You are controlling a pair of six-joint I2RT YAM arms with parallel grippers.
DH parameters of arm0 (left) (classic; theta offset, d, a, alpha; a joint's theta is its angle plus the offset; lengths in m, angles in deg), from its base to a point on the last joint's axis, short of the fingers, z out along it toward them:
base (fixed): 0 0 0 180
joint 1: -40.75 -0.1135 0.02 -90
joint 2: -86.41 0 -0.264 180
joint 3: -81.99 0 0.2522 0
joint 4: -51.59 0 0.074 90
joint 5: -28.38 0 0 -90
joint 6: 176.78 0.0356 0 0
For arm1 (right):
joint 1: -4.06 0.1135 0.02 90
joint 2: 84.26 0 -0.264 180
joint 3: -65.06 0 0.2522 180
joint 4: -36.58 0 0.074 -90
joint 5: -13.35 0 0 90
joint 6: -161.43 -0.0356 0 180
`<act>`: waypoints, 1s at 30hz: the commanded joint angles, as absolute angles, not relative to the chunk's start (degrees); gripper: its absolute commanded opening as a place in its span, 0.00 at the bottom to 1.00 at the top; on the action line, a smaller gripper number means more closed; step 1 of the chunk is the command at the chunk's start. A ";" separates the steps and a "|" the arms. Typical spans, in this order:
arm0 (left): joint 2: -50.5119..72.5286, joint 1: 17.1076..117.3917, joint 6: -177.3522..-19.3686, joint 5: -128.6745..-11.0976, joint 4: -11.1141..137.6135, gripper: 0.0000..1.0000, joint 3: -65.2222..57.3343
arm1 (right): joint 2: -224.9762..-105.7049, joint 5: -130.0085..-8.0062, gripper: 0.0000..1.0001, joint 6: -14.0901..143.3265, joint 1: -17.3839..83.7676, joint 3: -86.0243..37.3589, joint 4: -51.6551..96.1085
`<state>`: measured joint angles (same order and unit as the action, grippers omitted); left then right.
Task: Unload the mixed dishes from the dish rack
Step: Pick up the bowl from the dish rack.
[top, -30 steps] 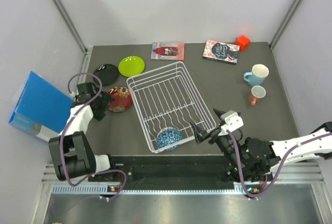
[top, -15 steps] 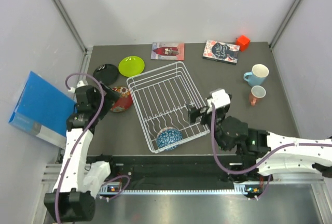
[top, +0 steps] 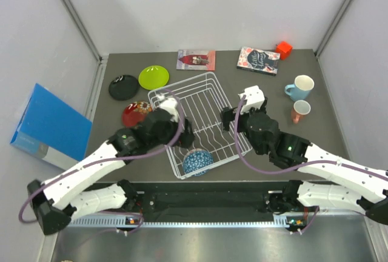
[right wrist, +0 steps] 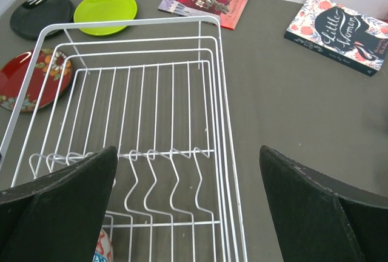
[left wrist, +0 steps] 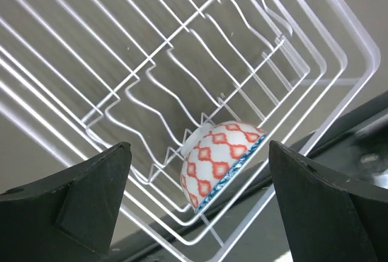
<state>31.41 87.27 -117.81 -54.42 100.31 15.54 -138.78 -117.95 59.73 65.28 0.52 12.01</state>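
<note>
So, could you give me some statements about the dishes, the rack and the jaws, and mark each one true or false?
1. The blue-patterned bowl is the only dish inside the dish rack. True.
2. The lime green plate stands in the rack. False: it lies on the table outside the rack, beside the black plate.
3. The jaws of both arms are open and hold nothing. True.
4. The light blue mug sits to the left of the rack. False: it is on the right side, near the small salmon-pink cup.
</note>
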 commanded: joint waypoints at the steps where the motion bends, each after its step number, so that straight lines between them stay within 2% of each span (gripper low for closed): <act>1: 24.12 104.97 -110.96 -31.51 104.36 0.99 8.30 | -139.81 -116.11 1.00 58.78 64.53 -3.01 11.75; 3: 19.02 109.37 -111.21 -26.40 107.00 0.99 4.96 | -140.16 -116.29 1.00 58.78 64.53 -3.10 11.66; 5: 17.25 110.01 -109.12 -26.38 105.71 0.99 4.77 | -140.07 -116.64 1.00 58.86 64.45 -3.10 11.49; 9: 20.75 110.18 -102.17 -29.98 99.20 0.98 8.80 | -138.50 -117.78 1.00 58.86 64.45 -2.58 11.22; 13: 24.88 110.10 -95.50 -33.32 94.53 0.80 12.32 | -135.77 -118.74 1.00 58.95 64.36 -1.79 11.31; 14: 25.24 110.10 -94.61 -34.46 94.71 0.79 12.50 | -135.07 -118.83 1.00 59.04 64.36 -1.61 11.40; 24: 27.00 110.10 -88.98 -46.75 98.66 0.79 15.74 | -129.96 -120.42 1.00 60.53 64.27 0.23 12.01; 30: 27.44 110.10 -87.67 -49.23 98.58 0.79 18.73 | -129.96 -120.33 1.00 59.39 64.18 1.47 12.01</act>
